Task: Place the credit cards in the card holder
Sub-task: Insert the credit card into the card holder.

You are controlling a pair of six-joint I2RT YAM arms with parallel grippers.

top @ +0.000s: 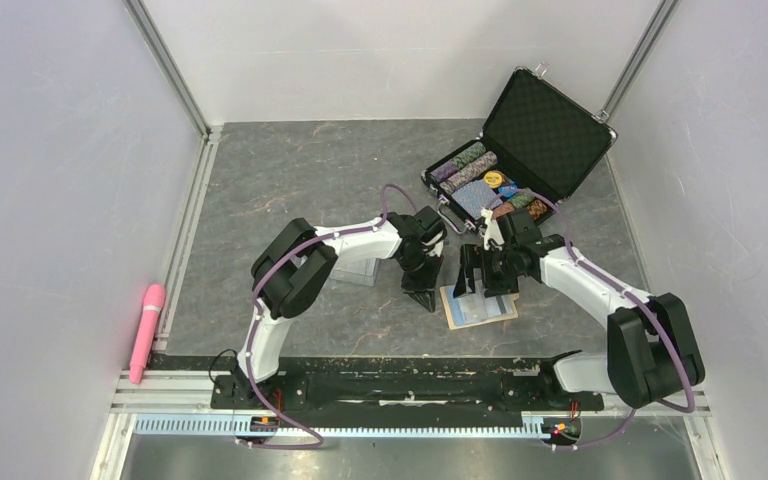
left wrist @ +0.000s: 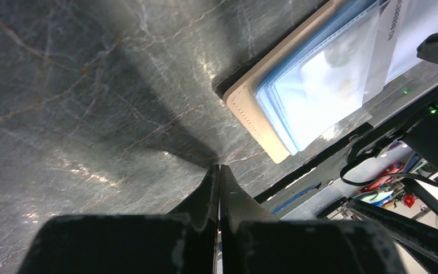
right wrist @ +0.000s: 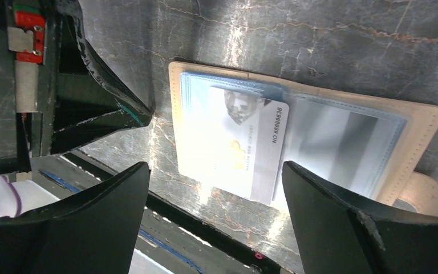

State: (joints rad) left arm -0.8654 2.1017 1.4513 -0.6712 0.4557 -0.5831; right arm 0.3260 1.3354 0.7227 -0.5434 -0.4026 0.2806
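Though unreadable overhead, card (right wrist: 236, 151) no. legible.

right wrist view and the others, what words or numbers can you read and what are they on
"NO 88888836": printed along one long edge of the credit card lying across the open card holder.
"VIP": gold letters near the middle of the same card.
Small line of print beside "VIP": too small to read.
Left wrist view: dark print on the same card, cut off by the frame edge, not legible.
Poker chips in the top view: markings too small to read.
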